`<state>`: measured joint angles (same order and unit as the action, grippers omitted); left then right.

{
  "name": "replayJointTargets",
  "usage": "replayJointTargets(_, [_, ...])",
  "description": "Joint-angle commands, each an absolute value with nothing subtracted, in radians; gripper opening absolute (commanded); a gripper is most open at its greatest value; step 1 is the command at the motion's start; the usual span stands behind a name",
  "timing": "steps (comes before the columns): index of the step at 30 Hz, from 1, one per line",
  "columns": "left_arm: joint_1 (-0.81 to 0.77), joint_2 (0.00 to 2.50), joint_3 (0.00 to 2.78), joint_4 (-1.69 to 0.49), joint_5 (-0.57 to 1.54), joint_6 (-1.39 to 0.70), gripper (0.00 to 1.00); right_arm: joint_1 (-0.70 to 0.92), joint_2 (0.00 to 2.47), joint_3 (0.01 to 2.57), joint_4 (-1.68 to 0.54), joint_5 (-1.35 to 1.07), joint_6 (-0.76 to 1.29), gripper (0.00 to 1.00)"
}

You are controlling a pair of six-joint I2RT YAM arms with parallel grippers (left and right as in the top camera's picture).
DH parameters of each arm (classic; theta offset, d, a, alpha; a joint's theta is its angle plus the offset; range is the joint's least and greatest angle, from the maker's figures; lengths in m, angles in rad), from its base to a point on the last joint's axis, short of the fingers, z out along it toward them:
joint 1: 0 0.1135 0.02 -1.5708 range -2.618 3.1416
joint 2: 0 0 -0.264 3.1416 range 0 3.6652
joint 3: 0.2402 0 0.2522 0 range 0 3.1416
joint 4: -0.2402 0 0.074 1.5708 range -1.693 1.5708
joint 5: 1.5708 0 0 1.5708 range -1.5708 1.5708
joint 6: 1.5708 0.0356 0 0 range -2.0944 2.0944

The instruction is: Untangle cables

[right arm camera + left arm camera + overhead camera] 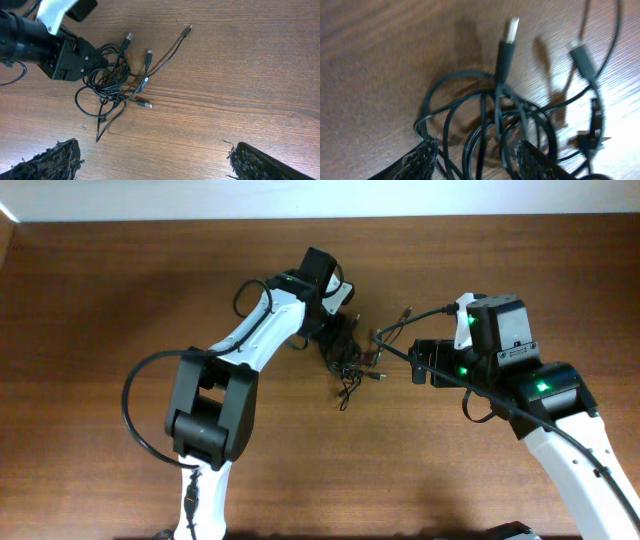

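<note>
The cables (348,360) are a knotted bundle of thin black cords with plug ends, lying at the middle of the wooden table. My left gripper (337,330) is down at the bundle's far side. In the left wrist view its fingers (477,152) stand apart with several strands (482,115) between them, and a USB plug (506,47) points away. My right gripper (425,365) hovers to the right of the bundle. In the right wrist view its fingers (152,147) are wide open and empty over bare wood, with the bundle (112,80) and the left gripper (75,60) beyond.
Loose cord ends with plugs (187,29) spread out to the right of the bundle. The table's far edge meets a white wall (320,198). The arms' own thick black cables (135,395) loop beside the left arm.
</note>
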<state>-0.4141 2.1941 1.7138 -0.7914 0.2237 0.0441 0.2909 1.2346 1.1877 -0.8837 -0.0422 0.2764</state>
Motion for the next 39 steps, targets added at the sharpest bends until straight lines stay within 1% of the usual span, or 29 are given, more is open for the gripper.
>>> replayJointTargets(1, [-0.416, 2.223, 1.687, -0.775, 0.182, 0.038, 0.19, 0.296, 1.246, 1.199, -0.885, -0.045, 0.266, 0.99])
replayJointTargets(2, [-0.416, 2.223, 1.687, -0.772, 0.183, 0.038, 0.08, 0.296, 1.256, 1.199, -0.886, -0.047, 0.270, 0.99])
replayJointTargets(3, [-0.416, 2.223, 1.687, -0.772, 0.182, 0.038, 0.00, 0.296, 1.267, 1.199, -0.884, -0.057, 0.270, 0.99])
replayJointTargets(5, [-0.414, 2.219, 1.699, -0.774, 0.195, 0.031, 0.00, 0.296, 1.295, 1.199, -0.873, -0.091, 0.270, 0.99])
replayJointTargets(6, [-0.403, 2.203, 1.738, -0.788, 0.234, 0.002, 0.00, 0.296, 1.308, 1.199, -0.842, -0.139, 0.270, 0.99])
replayJointTargets(7, [-0.381, 2.173, 1.808, -0.809, 0.321, -0.003, 0.00, 0.296, 1.310, 1.199, -0.792, -0.213, 0.270, 0.99])
replayJointTargets(8, [-0.353, 2.129, 1.894, -0.842, 0.419, -0.021, 0.00, 0.296, 1.310, 1.199, -0.729, -0.288, 0.271, 0.95])
replayJointTargets(10, [-0.321, 2.065, 2.016, -0.902, 0.517, -0.105, 0.00, 0.296, 1.310, 1.199, -0.673, -0.303, 0.354, 0.89])
replayJointTargets(11, [-0.318, 2.045, 2.036, -0.915, 0.546, -0.128, 0.00, 0.296, 1.310, 1.199, -0.657, -0.303, 0.367, 0.86])
replayJointTargets(14, [-0.315, 2.002, 2.040, -0.917, 0.741, -0.184, 0.00, 0.296, 1.311, 1.199, -0.599, -0.304, 0.430, 0.81])
replayJointTargets(16, [-0.290, 2.002, 2.041, -0.908, 0.935, -0.195, 0.00, 0.296, 1.329, 1.199, -0.561, -0.303, 0.502, 0.76])
replayJointTargets(17, [-0.274, 2.002, 2.041, -0.901, 1.006, -0.198, 0.00, 0.296, 1.351, 1.199, -0.547, -0.303, 0.536, 0.76])
replayJointTargets(20, [-0.238, 2.002, 2.041, -0.899, 1.095, -0.198, 0.00, 0.296, 1.454, 1.199, -0.530, -0.316, 0.585, 0.75])
replayJointTargets(22, [-0.226, 2.002, 2.041, -0.899, 1.113, -0.198, 0.00, 0.296, 1.524, 1.199, -0.460, -0.385, 0.585, 0.75])
replayJointTargets(25, [-0.226, 2.002, 2.041, -0.894, 1.163, -0.199, 0.00, 0.297, 1.564, 1.199, -0.429, -0.419, 0.585, 0.68])
replayJointTargets(26, [-0.226, 2.002, 2.041, -0.881, 1.167, -0.226, 0.00, 0.297, 1.564, 1.199, -0.428, -0.419, 0.585, 0.66])
replayJointTargets(27, [-0.226, 2.002, 2.041, -0.860, 1.174, -0.265, 0.00, 0.297, 1.565, 1.199, -0.426, -0.419, 0.584, 0.66])
replayJointTargets(28, [-0.226, 2.002, 2.041, -0.809, 1.251, -0.294, 0.00, 0.297, 1.565, 1.199, -0.412, -0.419, 0.584, 0.66])
replayJointTargets(29, [-0.226, 2.002, 2.041, -0.773, 1.282, -0.319, 0.00, 0.298, 1.565, 1.199, -0.398, -0.419, 0.585, 0.66])
replayJointTargets(32, [-0.227, 2.002, 2.041, -0.749, 1.314, -0.376, 0.00, 0.337, 1.586, 1.199, -0.319, -0.418, 0.584, 0.65])
replayJointTargets(33, [-0.228, 2.002, 2.041, -0.748, 1.317, -0.424, 0.00, 0.351, 1.607, 1.199, -0.295, -0.415, 0.585, 0.62])
replayJointTargets(35, [-0.228, 2.002, 2.041, -0.748, 1.325, -0.427, 0.00, 0.353, 1.631, 1.199, -0.280, -0.393, 0.585, 0.33])
replayJointTargets(36, [-0.223, 2.002, 2.041, -0.744, 1.324, -0.426, 0.00, 0.352, 1.631, 1.199, -0.284, -0.358, 0.585, 0.16])
replayJointTargets(37, [-0.211, 2.002, 2.041, -0.732, 1.320, -0.426, 0.00, 0.350, 1.631, 1.199, -0.291, -0.338, 0.585, 0.04])
replayJointTargets(38, [-0.197, 2.002, 2.041, -0.721, 1.307, -0.426, 0.00, 0.341, 1.629, 1.199, -0.306, -0.331, 0.585, 0.04])
replayJointTargets(39, [-0.159, 2.002, 2.041, -0.717, 1.200, -0.425, 0.00, 0.326, 1.623, 1.199, -0.323, -0.331, 0.585, 0.04])
